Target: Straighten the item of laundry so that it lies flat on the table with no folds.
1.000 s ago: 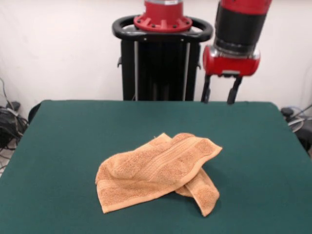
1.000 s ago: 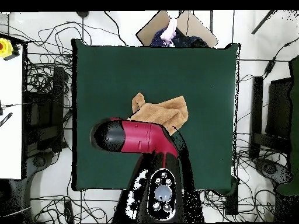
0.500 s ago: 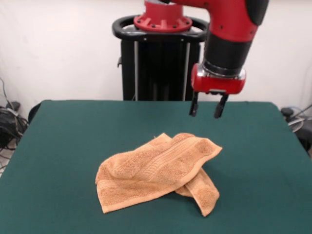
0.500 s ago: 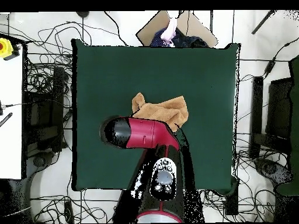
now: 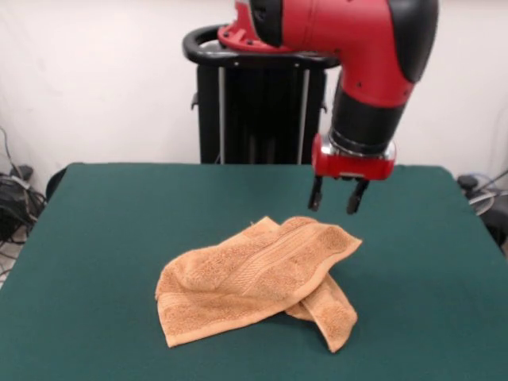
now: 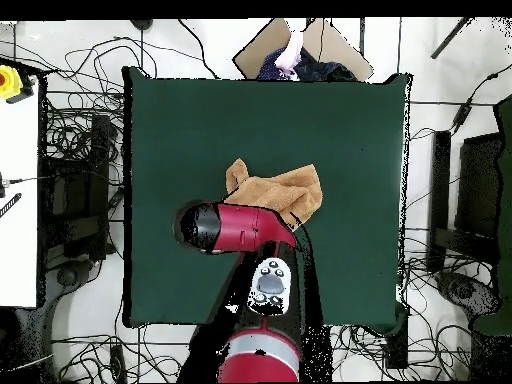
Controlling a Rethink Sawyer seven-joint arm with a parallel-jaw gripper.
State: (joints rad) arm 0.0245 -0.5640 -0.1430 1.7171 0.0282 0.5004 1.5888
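A red and black arm hangs its gripper (image 5: 334,204) above a dark green counter (image 5: 111,238), the two dark fingers (image 5: 316,194) pointing straight down with a clear gap between them and nothing held. The tips stand in the air, apart from the cloth.

Just below the gripper and toward the camera in the front view lies a peach terry towel (image 5: 258,274), bunched and folded over itself near the middle of the counter. Its upper layer runs as a broad slanted band, with a raised corner almost directly under the gripper; woven stripes show along that layer. A second flap pokes out from beneath it on the side nearer the camera, ending in a rounded corner further from the gripper.

From overhead, the arm's red casing (image 6: 245,227) covers one edge of the towel (image 6: 285,190), and the gripper itself is hidden beneath the arm. The rest of the towel spreads away from the arm toward the middle of the counter (image 6: 350,140), well clear of every counter edge. Cables tangle on the floor around the counter.
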